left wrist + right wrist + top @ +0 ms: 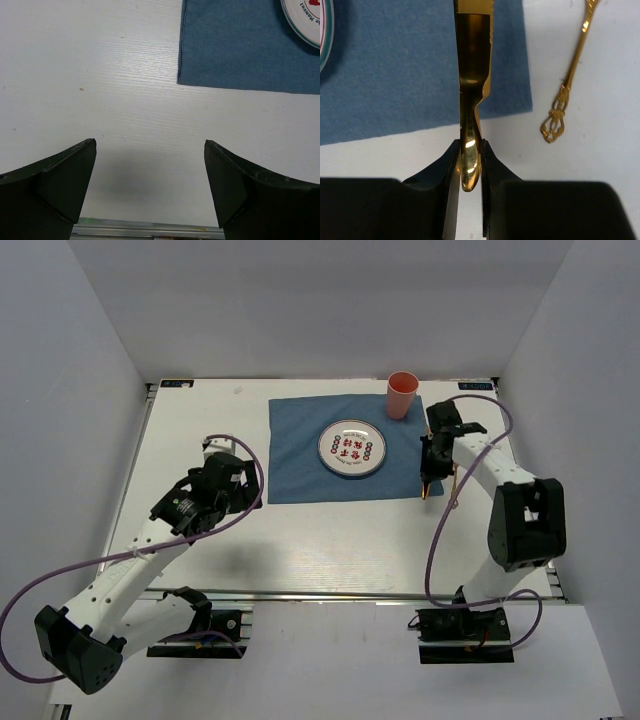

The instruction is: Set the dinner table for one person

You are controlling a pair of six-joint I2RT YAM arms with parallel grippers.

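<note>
The right gripper (468, 150) is pinched tight on the lower end of a gold utensil (472, 75), its fingers pressed against both sides of the handle with no gap showing. The utensil runs straight ahead from the fingertips and out of the top of the wrist view, so its working end is cut off. A toothed edge near the top suggests it may be a knife. Below and ahead of this gripper lies the right edge of a blue cloth placemat (395, 75). To the gripper's right, a second gold piece (570, 80) with an ornate openwork handle rests on the bare white dinner table (610, 150), its head also out of frame. A sliver of the plate (324, 30) shows at the far left.

From above, the utensil is a small glint under the right wrist, too small to read. A pink cup (402, 395) stands beyond that gripper, at the placemat's far corner.

The left gripper (150, 150) is spread wide with nothing between its fingers, over bare tabletop. The placemat's near corner lies ahead to its right.
</note>
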